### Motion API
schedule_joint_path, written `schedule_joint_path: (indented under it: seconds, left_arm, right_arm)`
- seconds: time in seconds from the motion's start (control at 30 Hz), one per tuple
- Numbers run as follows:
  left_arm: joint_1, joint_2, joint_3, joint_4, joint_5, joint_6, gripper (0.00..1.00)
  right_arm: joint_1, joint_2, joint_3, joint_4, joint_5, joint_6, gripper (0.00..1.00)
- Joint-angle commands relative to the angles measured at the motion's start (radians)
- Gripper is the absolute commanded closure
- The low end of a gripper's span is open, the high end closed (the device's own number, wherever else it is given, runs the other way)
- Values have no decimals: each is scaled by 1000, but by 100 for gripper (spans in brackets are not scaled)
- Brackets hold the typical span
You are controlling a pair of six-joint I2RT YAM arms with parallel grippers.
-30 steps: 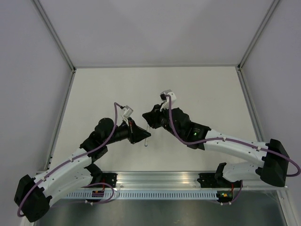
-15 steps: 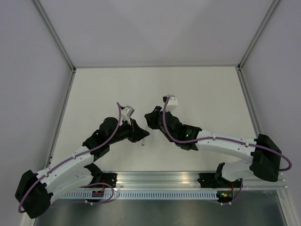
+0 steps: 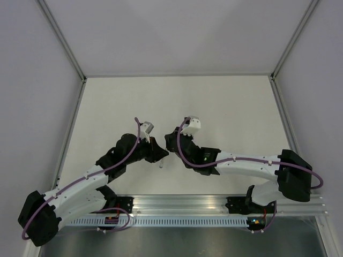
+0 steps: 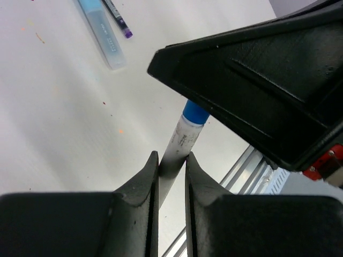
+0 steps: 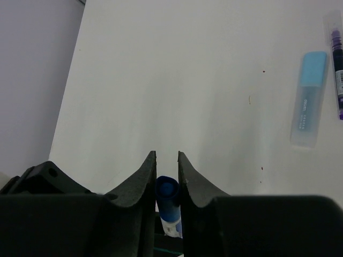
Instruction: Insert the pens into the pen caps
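In the left wrist view my left gripper (image 4: 171, 155) is shut on the white-barrelled pen (image 4: 180, 140). The dark blue cap (image 4: 194, 112) sits on the pen's far end, which runs in between the right gripper's black fingers. In the right wrist view my right gripper (image 5: 166, 154) is shut on that dark blue cap (image 5: 168, 195), with the white barrel (image 5: 172, 230) showing below it. From above, the two grippers, left (image 3: 159, 152) and right (image 3: 170, 142), meet at mid-table, and the pen's lower end (image 3: 161, 164) pokes out beneath them.
A pale sky-blue cap (image 5: 310, 99) lies on the white table beside a slim pen with a purple tip (image 5: 337, 69); both also show in the left wrist view, the cap (image 4: 102, 32) and the pen (image 4: 118, 17). A metal rail (image 3: 182, 206) runs along the near edge.
Both wrists have drawn closer together over the last second: the right wrist moved left and nearer, the left wrist moved slightly right. The pen stays held between them.
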Motion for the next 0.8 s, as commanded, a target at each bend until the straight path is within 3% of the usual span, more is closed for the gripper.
schedule_joint_path:
  seconds: [0.0,0.07,0.17,0.3,0.57,0.7,0.73,0.77]
  left_arm:
    - [48,-82,25,234,-284,-20,98]
    - [48,-110,28,229,-248,-8,98]
    - [48,-125,38,250,-96,-7,98]
    - [48,-75,66,267,70,7,98]
    - [48,-67,61,246,151,49,98]
    - [48,-76,55,247,173,53,98]
    - [48,-76,55,249,183,53,98]
    - [48,-75,55,250,188,53,98]
  right_arm:
    - [113,-118,-131,105,-224,0,100]
    - [114,-172,-242,199,-259,-81,100]
    - [114,-234,-285,290,-354,-211,100]
    - [113,-272,-297,310,-343,-242,100]
    - [113,-329,-229,270,-323,-310,99]
    - [114,-365,-216,258,-306,-348,78]
    - [113,-382,-214,253,-294,-367,66]
    - [113,-392,-214,250,-287,-374,62]
